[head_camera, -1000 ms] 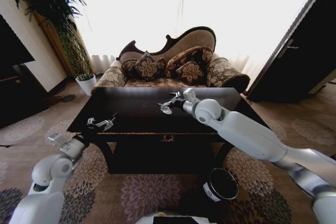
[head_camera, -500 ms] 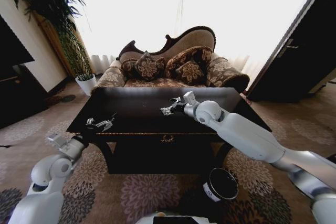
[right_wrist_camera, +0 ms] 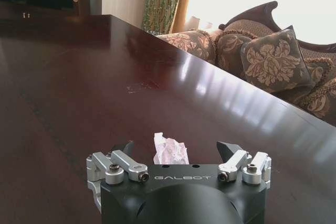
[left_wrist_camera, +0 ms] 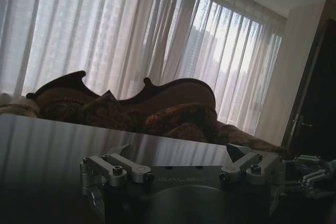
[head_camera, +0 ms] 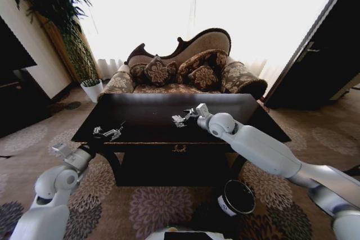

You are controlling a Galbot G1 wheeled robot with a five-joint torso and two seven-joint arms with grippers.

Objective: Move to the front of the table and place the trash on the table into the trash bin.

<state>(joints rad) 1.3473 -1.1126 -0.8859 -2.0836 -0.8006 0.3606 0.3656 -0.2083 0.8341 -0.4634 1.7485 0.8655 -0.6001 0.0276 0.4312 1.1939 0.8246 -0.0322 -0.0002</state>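
Note:
The table (head_camera: pixel 143 117) with its glossy dark top stands straight ahead. My right gripper (head_camera: pixel 179 119) reaches over its middle, low above the top. In the right wrist view the right gripper (right_wrist_camera: pixel 176 148) is open, and a white crumpled paper bit (right_wrist_camera: pixel 170 150) of the trash lies on the table (right_wrist_camera: pixel 79 77) between its fingers. My left gripper (head_camera: pixel 108 133) rests at the table's front left edge, and the left wrist view shows the left gripper (left_wrist_camera: pixel 181 150) open with nothing in it. The black trash bin (head_camera: pixel 237 197) with its white label stands on the carpet at the front right, below my right arm.
A patterned sofa (head_camera: pixel 185 71) with cushions stands close behind the table. A potted plant (head_camera: pixel 92 89) and a low black cabinet (head_camera: pixel 17 102) are at the left, a dark door (head_camera: pixel 320 66) at the right. Patterned carpet surrounds the table.
My right arm has sunk a little and its gripper has come down closer to the table top. The left arm has stayed where it was.

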